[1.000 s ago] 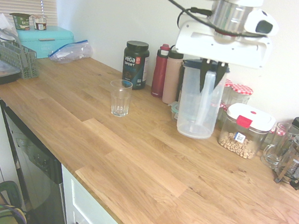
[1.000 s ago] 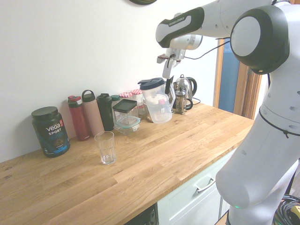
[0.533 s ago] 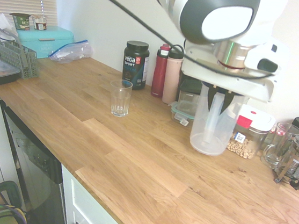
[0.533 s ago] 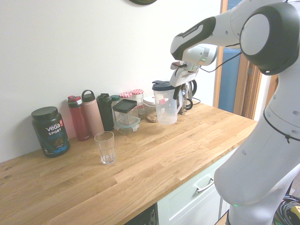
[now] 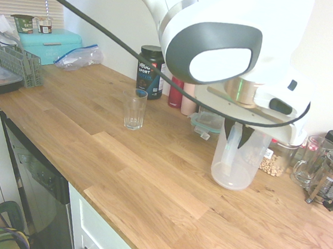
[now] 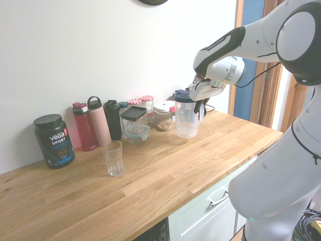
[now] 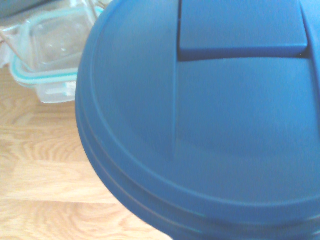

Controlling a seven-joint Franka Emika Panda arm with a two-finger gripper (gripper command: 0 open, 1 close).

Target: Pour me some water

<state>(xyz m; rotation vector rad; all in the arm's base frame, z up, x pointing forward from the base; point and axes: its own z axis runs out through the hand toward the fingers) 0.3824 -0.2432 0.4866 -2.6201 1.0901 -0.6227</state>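
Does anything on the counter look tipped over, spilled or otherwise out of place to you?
Nothing stands out. The glass and the tub stand upright, the pitcher looks upright with its blue lid on, and I see no spill on the counter.

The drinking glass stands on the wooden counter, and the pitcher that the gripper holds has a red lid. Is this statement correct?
Not quite: the lid of the pitcher is blue, as the wrist view shows. The rest is right: the gripper holds the pitcher, and the drinking glass stands on the wooden counter.
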